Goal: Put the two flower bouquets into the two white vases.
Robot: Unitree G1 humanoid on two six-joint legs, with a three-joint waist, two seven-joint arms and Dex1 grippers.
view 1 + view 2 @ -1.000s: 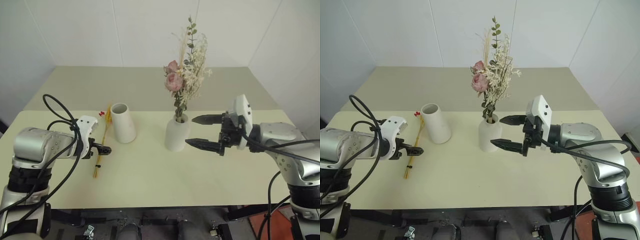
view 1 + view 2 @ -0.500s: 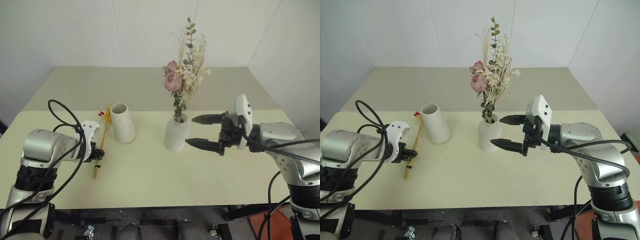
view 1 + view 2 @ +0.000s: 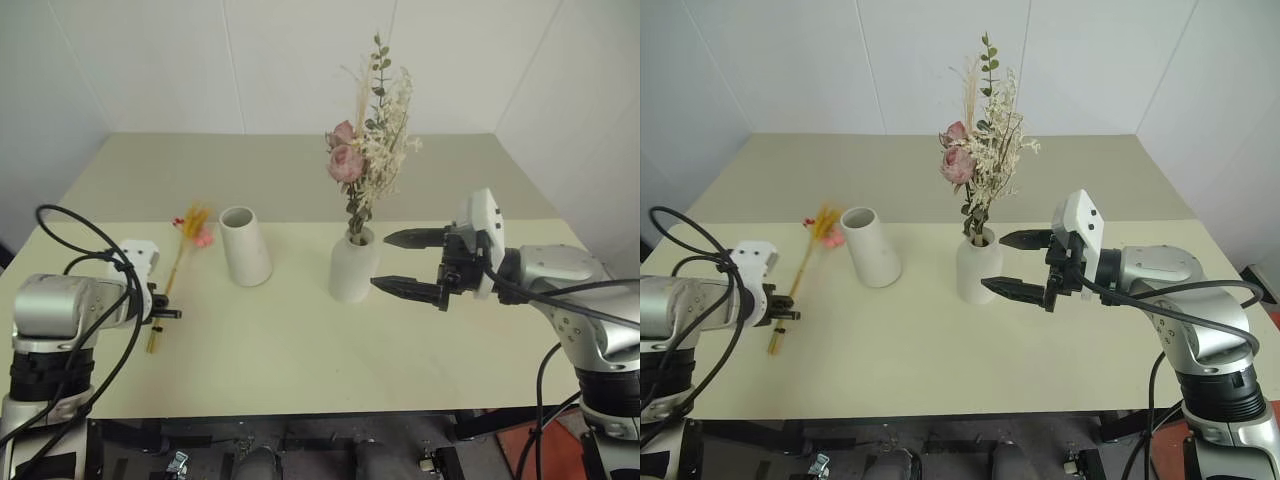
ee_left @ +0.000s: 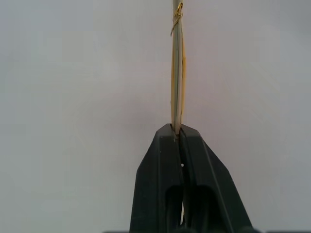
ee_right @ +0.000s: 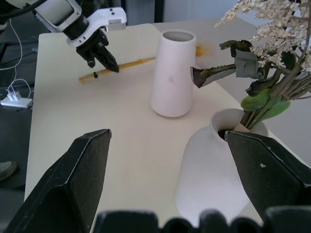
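- Left gripper (image 3: 176, 314): jaws pressed together on the lower stems of the slim wheat bouquet (image 3: 175, 270).
- Slim wheat bouquet: long axis runs from gripper away toward the far wall, heads (image 3: 194, 222) beside the tapered vase (image 3: 245, 246).
- Right gripper (image 3: 400, 262): jaws spread, empty, beside the bottle vase (image 3: 352, 266).
- Rose bouquet (image 3: 371, 140): upright in the bottle vase.

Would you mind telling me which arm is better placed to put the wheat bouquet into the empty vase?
The left. Its hand is shut on the wheat bouquet stems, beside the empty wide-mouthed vase. The right hand is open near the bottle vase, already holding the rose bouquet.
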